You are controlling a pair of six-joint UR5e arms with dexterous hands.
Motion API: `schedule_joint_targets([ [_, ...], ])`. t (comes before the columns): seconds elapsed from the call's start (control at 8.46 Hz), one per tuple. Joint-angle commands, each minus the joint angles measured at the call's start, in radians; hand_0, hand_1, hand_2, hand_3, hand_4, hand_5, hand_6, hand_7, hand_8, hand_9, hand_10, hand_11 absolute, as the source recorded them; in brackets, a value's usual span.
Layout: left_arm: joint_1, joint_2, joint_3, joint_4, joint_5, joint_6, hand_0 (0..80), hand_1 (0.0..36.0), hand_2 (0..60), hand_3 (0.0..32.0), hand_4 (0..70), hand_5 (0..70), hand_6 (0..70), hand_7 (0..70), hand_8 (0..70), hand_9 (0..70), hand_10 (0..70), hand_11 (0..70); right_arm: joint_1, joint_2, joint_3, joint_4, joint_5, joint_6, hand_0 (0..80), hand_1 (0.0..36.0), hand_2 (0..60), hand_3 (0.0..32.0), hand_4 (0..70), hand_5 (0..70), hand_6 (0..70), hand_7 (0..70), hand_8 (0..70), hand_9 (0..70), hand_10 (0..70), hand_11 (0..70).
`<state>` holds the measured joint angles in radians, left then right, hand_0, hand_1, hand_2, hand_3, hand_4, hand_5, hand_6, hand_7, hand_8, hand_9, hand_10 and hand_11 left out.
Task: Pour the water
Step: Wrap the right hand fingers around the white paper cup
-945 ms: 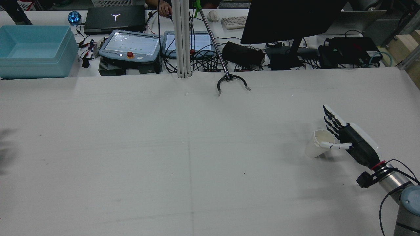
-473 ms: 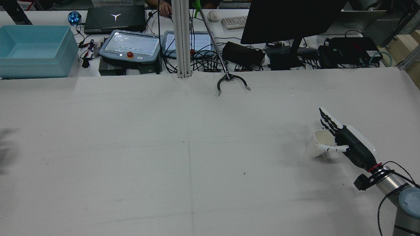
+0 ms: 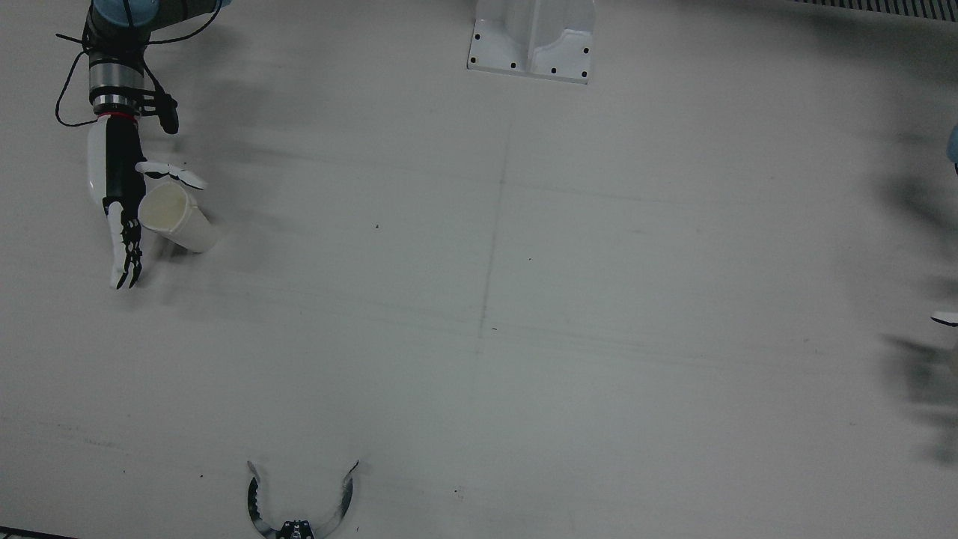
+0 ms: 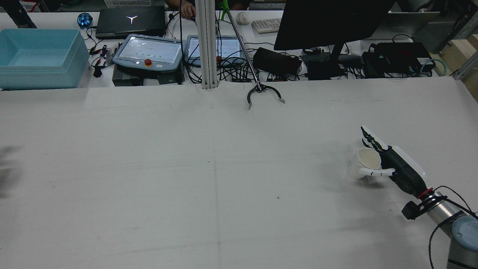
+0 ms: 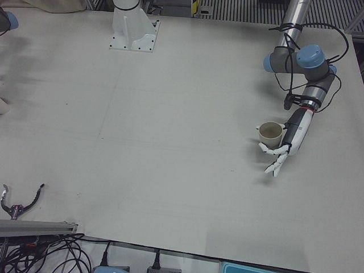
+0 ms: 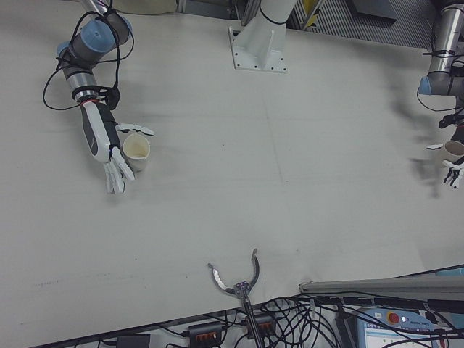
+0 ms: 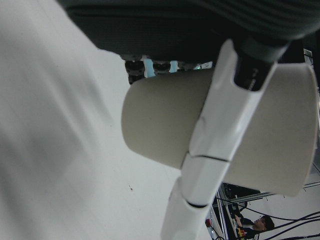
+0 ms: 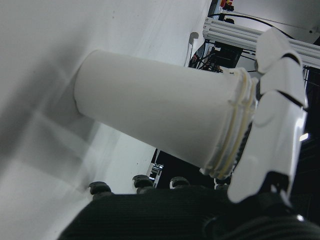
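Note:
A white paper cup (image 4: pixel 360 166) stands on the table at the rear view's right. My right hand (image 4: pixel 401 170) is open around it, straight fingers behind it and the thumb across its near side. The front view shows the same cup (image 3: pixel 179 217) and right hand (image 3: pixel 116 187). In the right hand view the cup (image 8: pixel 155 115) rests on the table. A beige cup (image 5: pixel 270 133) sits against my left hand (image 5: pixel 290 139), whose fingers are stretched out and whose thumb (image 7: pixel 220 135) lies across the cup (image 7: pixel 165 120). I cannot tell whether water is inside either cup.
A black reacher claw (image 4: pixel 263 93) lies open at the table's far edge. The white post base (image 3: pixel 531 37) sits between the arms. Behind the table are a blue bin (image 4: pixel 37 56), teach pendants, a monitor, cables and a person's hand (image 4: pixel 186 9).
My right hand has slid down and closer around the white cup, its thumb moving across the cup's near side. The cup has stayed put.

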<state>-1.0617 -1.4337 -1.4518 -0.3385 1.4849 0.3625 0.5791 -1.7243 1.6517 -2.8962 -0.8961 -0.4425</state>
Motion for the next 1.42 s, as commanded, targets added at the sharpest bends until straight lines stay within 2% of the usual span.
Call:
schedule_joint_targets([
  [0.0,0.0,-0.001,-0.001,0.001,0.0,-0.001,80.0,36.0,0.2,0.0,70.0,70.0,10.5,13.8,5.5,2.3,7.7,15.0,-0.004,0.003,-0.004,0.0,0.0,0.001,50.1,22.0,17.4,20.6,0.0,5.0,0.0,0.0,2.5,0.0,0.0,0.0],
  [0.12,0.0,-0.001,-0.001,0.001,0.0,-0.001,80.0,36.0,0.5,0.0,70.0,70.0,10.6,13.8,5.5,2.3,7.7,15.1,-0.004,0.006,-0.003,0.0,0.0,0.001,50.3,22.3,17.6,20.6,0.0,5.2,0.0,0.0,2.6,0.0,0.0,0.0],
  [0.24,0.0,-0.001,-0.001,0.001,0.0,-0.001,80.0,36.0,0.5,0.0,70.0,70.0,10.6,13.9,5.6,2.4,7.8,15.1,-0.004,0.011,-0.004,0.0,0.0,0.002,52.4,24.6,18.6,16.6,0.0,6.3,0.0,0.0,3.3,0.2,0.0,0.0],
  [0.35,0.0,-0.001,-0.001,0.001,0.0,-0.001,80.0,36.0,0.5,0.0,70.0,70.0,10.6,13.7,5.6,2.4,7.8,15.1,-0.004,0.011,-0.004,0.0,0.002,0.002,56.9,28.5,20.6,8.6,0.0,7.5,0.0,0.0,2.8,0.0,0.0,0.0],
  [0.47,0.0,0.001,-0.001,0.001,0.0,-0.001,80.0,36.0,0.5,0.0,70.0,70.0,10.6,13.9,5.6,2.4,7.8,15.1,-0.002,0.012,-0.004,0.0,0.009,0.002,59.4,30.4,22.8,0.0,2.8,7.5,0.0,0.0,3.0,0.0,0.0,0.0],
  [0.59,-0.001,0.001,-0.001,0.001,0.0,-0.001,80.0,36.0,1.1,0.0,70.0,70.0,10.6,13.9,5.7,2.4,7.9,15.2,-0.004,0.012,-0.004,0.0,0.014,0.002,61.8,31.9,23.3,0.0,8.7,7.7,0.0,0.0,2.2,0.0,0.0,0.0],
  [0.71,0.0,0.002,-0.001,0.001,0.0,-0.001,80.0,36.0,1.2,0.0,70.0,70.0,10.6,13.7,5.8,2.4,7.9,15.2,-0.004,0.012,-0.004,0.0,0.014,0.002,63.1,32.8,20.4,0.0,0.5,8.5,0.0,0.0,1.8,0.0,0.0,0.0],
  [0.95,-0.001,0.004,-0.001,-0.001,0.0,-0.001,80.0,36.0,1.8,0.0,70.0,70.0,10.5,13.9,5.8,2.4,7.8,15.1,-0.005,0.012,-0.006,0.0,0.011,0.002,63.5,32.8,19.1,0.0,0.0,9.2,0.1,0.0,1.8,0.0,0.0,0.0],
  [1.3,0.0,0.009,0.002,-0.002,0.0,-0.002,80.0,36.0,2.4,0.0,70.0,70.0,10.5,13.8,5.7,2.4,7.9,15.3,-0.019,0.043,-0.036,-0.002,0.011,0.002,60.2,29.8,18.8,0.0,0.5,8.6,1.5,0.0,2.1,0.0,0.0,0.0],
])
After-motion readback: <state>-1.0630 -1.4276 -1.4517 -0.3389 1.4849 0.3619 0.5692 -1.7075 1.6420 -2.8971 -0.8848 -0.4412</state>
